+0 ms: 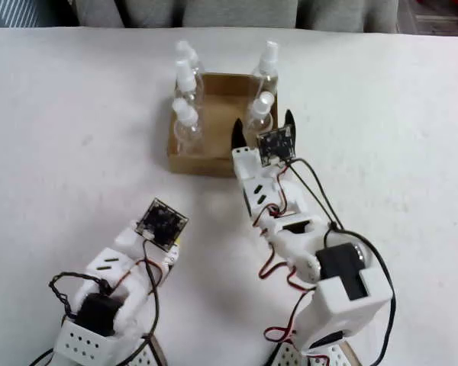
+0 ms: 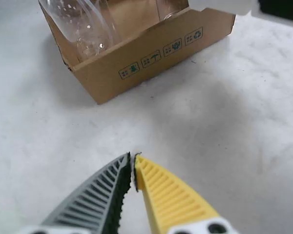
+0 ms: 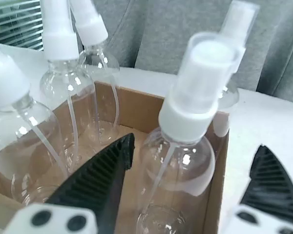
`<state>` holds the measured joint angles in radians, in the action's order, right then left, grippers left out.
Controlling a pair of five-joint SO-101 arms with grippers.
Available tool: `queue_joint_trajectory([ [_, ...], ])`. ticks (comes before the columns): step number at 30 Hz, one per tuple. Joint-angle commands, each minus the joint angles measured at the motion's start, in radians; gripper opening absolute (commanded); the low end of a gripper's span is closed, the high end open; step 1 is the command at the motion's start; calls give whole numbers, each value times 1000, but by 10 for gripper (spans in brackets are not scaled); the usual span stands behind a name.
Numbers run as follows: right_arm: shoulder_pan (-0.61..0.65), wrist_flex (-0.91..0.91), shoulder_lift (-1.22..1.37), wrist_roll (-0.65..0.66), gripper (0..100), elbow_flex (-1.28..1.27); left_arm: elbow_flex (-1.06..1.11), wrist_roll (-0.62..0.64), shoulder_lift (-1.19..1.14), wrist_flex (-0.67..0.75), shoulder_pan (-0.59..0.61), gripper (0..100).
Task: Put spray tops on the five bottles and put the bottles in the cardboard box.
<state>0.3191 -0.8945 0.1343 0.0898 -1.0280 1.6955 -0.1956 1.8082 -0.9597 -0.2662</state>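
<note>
Cardboard box (image 1: 195, 162) holds five spray-topped bottles (image 1: 187, 126); right pincer (image 1: 263, 120) apart, left pincer (image 2: 133, 158) together.

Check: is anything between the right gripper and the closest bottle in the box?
No loose object. The open right gripper straddles that bottle in the cardboard box's corner, though the box's side wall runs between bottle and one finger.

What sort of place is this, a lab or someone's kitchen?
Likely a robotics test bench: a left arm and right arm at a white table, with a cardboard box of spray bottles.
</note>
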Motion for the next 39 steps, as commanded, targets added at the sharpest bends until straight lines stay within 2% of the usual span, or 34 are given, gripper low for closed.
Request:
queue_joint_trajectory([
  [1,2,59,-96,9,325,-2,-2,-12,15,-3,7,24],
  [7,4,203,-186,0,326,-2,-2,-12,15,-2,7,24],
  [21,1,217,-243,2,326,-20,-2,-12,15,3,7,25],
  [25,-15,228,-325,2,326,-60,-2,-12,15,3,7,24],
  [39,-25,513,-777,0,326,-288,-2,-12,15,-2,7,24],
])
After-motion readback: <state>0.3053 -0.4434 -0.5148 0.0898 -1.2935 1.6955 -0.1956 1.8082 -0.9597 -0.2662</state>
